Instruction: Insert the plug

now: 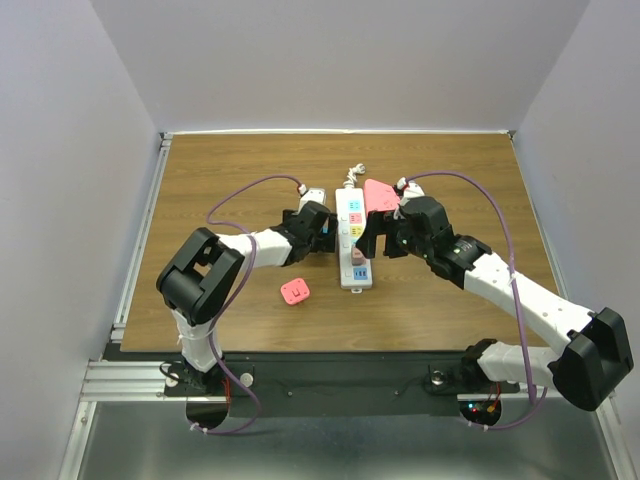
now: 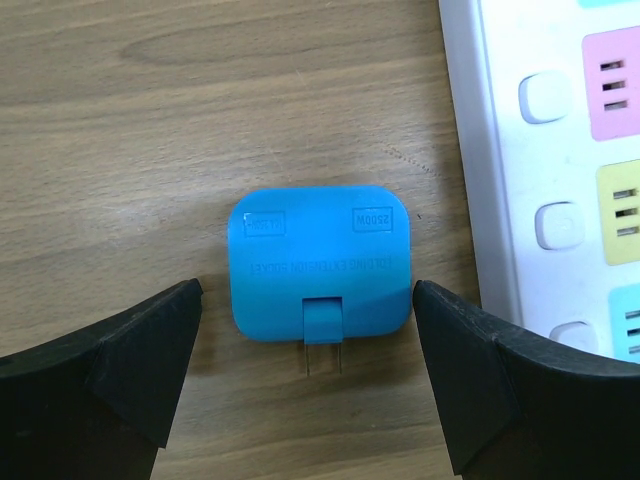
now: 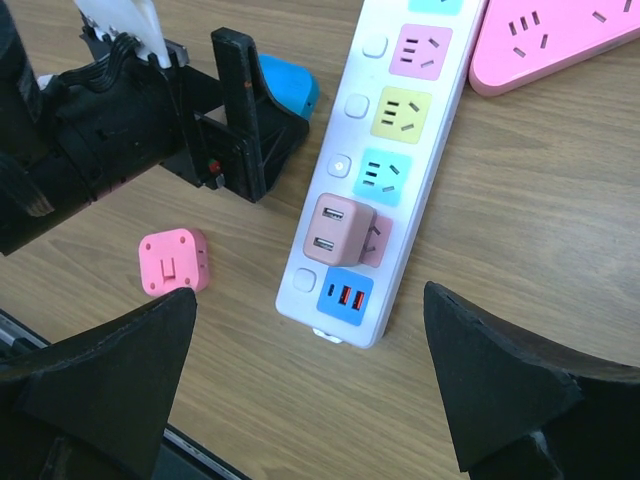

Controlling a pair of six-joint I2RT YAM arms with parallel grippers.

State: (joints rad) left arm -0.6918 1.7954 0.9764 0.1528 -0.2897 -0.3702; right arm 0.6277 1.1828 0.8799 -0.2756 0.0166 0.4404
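Pink cube plug (image 3: pixel 173 261), pink triangular socket block (image 3: pixel 545 40)

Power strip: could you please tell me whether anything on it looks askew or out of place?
The brown adapter on the power strip sits shifted off its pink socket toward the switches, so it looks askew.

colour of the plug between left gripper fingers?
Blue plug, clearest in left wrist view.

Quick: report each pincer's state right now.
Left pincer: open, straddling the blue plug, not clamped on it.
Right pincer: open, holding nothing, above the power strip.
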